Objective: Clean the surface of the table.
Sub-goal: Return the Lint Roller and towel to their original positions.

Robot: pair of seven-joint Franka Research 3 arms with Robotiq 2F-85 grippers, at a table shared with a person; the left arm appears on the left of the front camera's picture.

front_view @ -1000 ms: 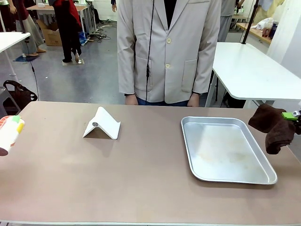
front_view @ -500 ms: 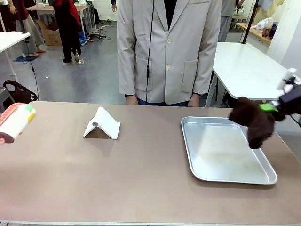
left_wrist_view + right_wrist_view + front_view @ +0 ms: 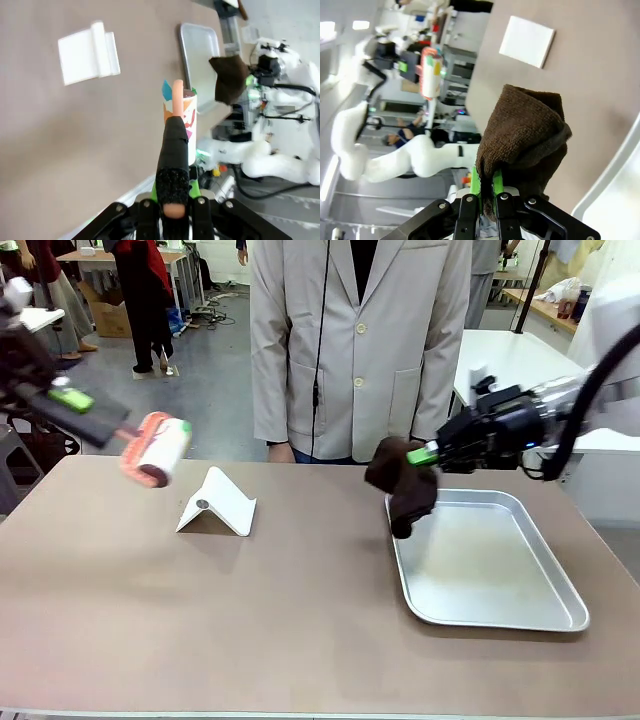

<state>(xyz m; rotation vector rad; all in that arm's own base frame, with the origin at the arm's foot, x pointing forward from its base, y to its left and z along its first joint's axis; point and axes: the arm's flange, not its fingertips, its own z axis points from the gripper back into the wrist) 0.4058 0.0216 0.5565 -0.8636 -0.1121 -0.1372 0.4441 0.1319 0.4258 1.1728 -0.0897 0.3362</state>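
The brownish table (image 3: 250, 620) spans the front view. My left gripper (image 3: 72, 400) hangs above its far left corner, shut on the black handle of a lint roller (image 3: 156, 449) whose orange and white head points toward the middle. In the left wrist view the roller (image 3: 186, 120) sticks out from my gripper (image 3: 172, 212) over the table (image 3: 60, 130). My right gripper (image 3: 425, 454) is shut on a dark brown cloth (image 3: 405, 486) that dangles over the tray's far left corner. In the right wrist view the cloth (image 3: 525, 145) bunches above that gripper (image 3: 487, 192).
A silver metal tray (image 3: 545, 610) lies on the table's right half. A white folded stand (image 3: 217, 503) sits left of centre, below the roller head. A person in a pale jacket (image 3: 360, 340) stands at the far edge, hands (image 3: 280, 452) near the table.
Both arms have swung inward. The left one carried the lint roller up and right from the left edge. The right one carried the cloth left from beyond the tray to its far left corner.
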